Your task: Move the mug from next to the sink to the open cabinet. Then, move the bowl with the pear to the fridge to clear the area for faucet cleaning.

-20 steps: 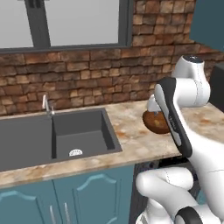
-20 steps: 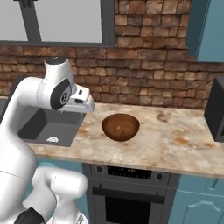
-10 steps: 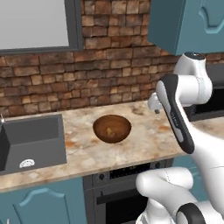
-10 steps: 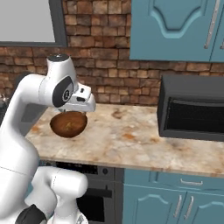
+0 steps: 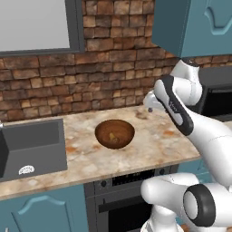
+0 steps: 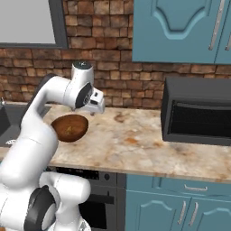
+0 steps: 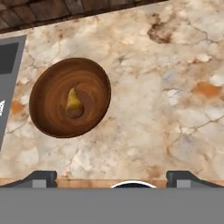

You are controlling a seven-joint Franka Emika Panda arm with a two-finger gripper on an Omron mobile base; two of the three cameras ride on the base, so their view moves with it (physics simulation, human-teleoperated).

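Left base view: the bowl (image 5: 114, 134) sits on the marble counter (image 5: 149, 145), about midway between back wall and front edge, just right of the sink (image 5: 32, 147). The arm hangs above and to the right of it, nothing held.
Inside the bowl: a pale speck near the middle, the pear (image 5: 113, 137), hard to make out here.
Right base view: the bowl is almost fully in view beside the white arm at the counter's left end. The gripper (image 6: 93, 113) hovers above the counter just right of the bowl. The microwave (image 6: 197, 113) stands well apart at the right end.
Hand view: looking straight down, the bowl lies up and left of centre, the pear lying in its middle, stem pointing away. The sink's edge shows at the far left.
Pincer: the fingertips (image 7: 42, 178) are spread wide, empty.
Step in hand, I'd say: getting over the bowl for the fridge run.
Doing it well: shift toward the near rim, come down straddling the wall, one finger inside and one outside, clear of the pear, then lift level so the fruit doesn't roll.
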